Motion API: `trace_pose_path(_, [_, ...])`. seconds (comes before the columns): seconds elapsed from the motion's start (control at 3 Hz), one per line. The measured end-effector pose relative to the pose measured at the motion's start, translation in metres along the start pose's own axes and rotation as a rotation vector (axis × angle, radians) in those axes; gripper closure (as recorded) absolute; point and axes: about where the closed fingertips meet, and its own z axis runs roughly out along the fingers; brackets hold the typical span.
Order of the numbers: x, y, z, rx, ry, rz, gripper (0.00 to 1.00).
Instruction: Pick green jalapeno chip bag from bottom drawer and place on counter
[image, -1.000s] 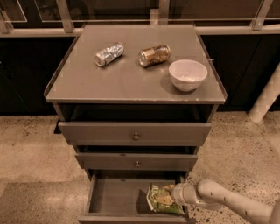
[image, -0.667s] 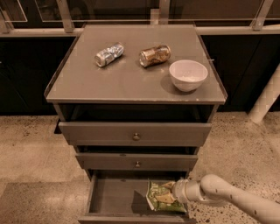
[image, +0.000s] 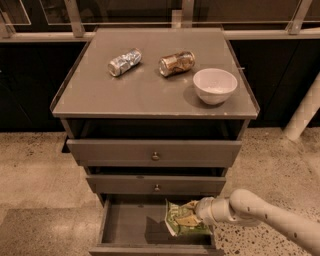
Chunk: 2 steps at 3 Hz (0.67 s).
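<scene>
Two cans (image: 125, 61), one bowl (image: 215, 86) on counter (image: 145, 95); claw (image: 196, 215) holding one bag (image: 179, 226) above drawer (image: 125, 222)

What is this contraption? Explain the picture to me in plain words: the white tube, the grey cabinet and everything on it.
There is one picture, from one camera looking down at the front of the cabinet. Where the camera is mounted is not on record. The white tube-like arm coming in from the lower right belongs to a mobile robot. At its end is the gripper, the robot's clamping hand. It is above the open bottom drawer, the lowest grey metal one, right against a crinkly green jalapeno chip bag. It grips the bag. On the flat grey metal counter lie a crushed silver can and a brownish-gold can, and a white bowl stands upright. The job is to lift the bag onto that counter.
</scene>
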Motion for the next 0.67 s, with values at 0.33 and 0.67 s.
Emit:
trace_pose_path(0.33, [-0.002,0.006,-0.001,-0.046,-0.002,0.021,1.0])
trace_pose_path(0.67, [-0.037,0.028,-0.029,-0.04,-0.013,-0.025,1.0])
